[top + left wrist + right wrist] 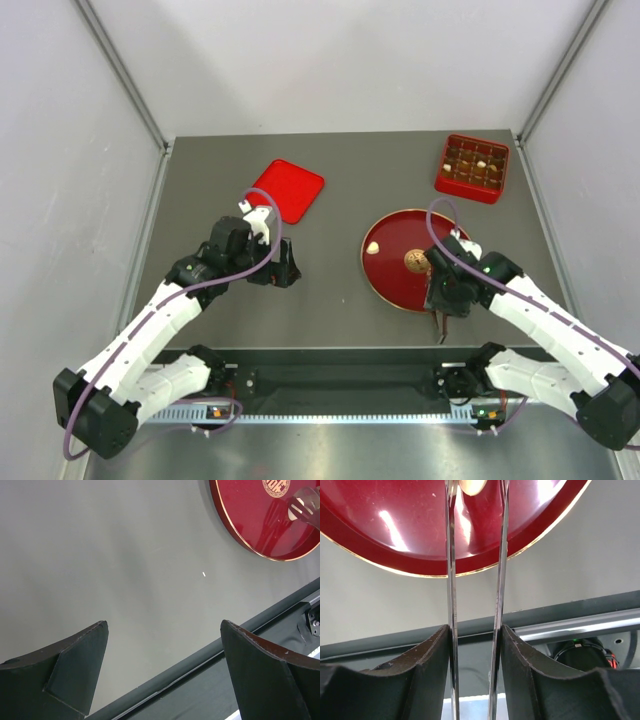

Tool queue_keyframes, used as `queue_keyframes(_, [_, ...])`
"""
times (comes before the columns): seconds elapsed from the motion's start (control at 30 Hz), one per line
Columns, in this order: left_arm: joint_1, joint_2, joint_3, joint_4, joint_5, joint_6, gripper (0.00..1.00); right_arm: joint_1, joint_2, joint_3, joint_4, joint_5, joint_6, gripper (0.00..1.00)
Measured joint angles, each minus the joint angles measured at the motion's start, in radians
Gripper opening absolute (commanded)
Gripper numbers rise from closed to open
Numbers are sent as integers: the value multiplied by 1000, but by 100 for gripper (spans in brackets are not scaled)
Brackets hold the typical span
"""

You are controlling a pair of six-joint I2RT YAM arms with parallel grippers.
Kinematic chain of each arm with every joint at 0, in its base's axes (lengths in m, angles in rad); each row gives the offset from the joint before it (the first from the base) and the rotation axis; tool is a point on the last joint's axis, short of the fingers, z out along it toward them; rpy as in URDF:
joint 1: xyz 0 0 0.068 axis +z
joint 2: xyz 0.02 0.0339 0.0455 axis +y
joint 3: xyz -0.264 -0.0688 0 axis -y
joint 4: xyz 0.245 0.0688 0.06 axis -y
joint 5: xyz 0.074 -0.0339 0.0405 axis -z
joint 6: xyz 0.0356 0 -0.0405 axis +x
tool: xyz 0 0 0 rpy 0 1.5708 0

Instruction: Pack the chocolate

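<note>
One cream chocolate (372,247) lies on the left side of the round red plate (390,285). Several more pieces sit in the compartments of the red box (472,167) at the back right. My right gripper (441,292) is shut on the thin metal tongs (451,570), whose arms reach over the plate's near rim (395,565). The tong tips (298,507) hover beside the gold emblem (415,262). A pale rounded shape (472,485) shows between the tips; I cannot tell what it is. My left gripper (285,268) is open and empty over bare table (165,625).
A flat red lid (288,188) lies at the back left of the grey table. Grey walls close in both sides. The dark front rail (210,655) runs along the table's near edge, just below both grippers.
</note>
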Motion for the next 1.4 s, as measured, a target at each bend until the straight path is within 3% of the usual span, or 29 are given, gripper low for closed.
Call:
queue_keyframes(0.47, [0,-2,0,0,-4,0,99,6,20,21,3,-11,-16,32])
queue_keyframes(0.87, [0,-2,0,0,-8,0,99,-17,242,278,53,16,-133,29])
queue_keyframes(1.4, [0,0,0,0,-8,0,99,-463,546,719,166,19,-406,28])
